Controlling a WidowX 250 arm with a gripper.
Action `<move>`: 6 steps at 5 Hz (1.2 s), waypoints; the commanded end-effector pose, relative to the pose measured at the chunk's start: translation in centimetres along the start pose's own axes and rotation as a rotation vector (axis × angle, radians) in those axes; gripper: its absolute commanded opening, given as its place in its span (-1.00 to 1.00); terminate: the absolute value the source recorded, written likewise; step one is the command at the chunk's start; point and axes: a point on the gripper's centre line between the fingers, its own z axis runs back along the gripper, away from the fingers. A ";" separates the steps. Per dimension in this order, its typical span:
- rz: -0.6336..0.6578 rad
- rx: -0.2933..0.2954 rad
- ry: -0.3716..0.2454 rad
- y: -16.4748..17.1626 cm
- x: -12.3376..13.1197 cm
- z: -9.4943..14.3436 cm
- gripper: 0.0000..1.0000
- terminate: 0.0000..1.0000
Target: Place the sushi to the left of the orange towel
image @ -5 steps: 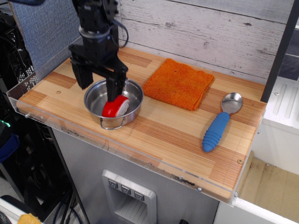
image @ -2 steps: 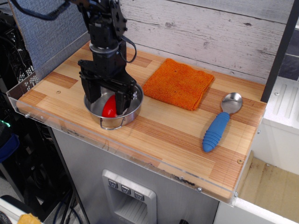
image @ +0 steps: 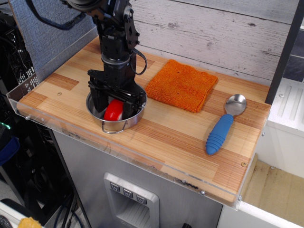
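Fingers point(image: 97, 97) straddle the sushi point(image: 113, 110) inside the steel pot point(image: 135, 115); whether they grip is unclear.

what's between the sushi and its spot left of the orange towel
The sushi sits inside the steel pot, between the fingers of the gripper. The pot's wall surrounds it, and the pot itself fills the wood left of the orange towel.
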 end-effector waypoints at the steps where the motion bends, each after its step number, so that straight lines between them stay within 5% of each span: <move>1: 0.017 0.016 -0.071 0.4 1.2 2.4 -1.00 -1.00; 4: 0.083 -0.065 -0.120 3.8 2.0 7.9 -1.00 -1.00; 5: 0.112 -0.085 -0.116 6.2 4.0 8.0 -1.00 -1.00; 6: 0.109 -0.041 -0.106 8.4 7.0 7.0 -1.00 -1.00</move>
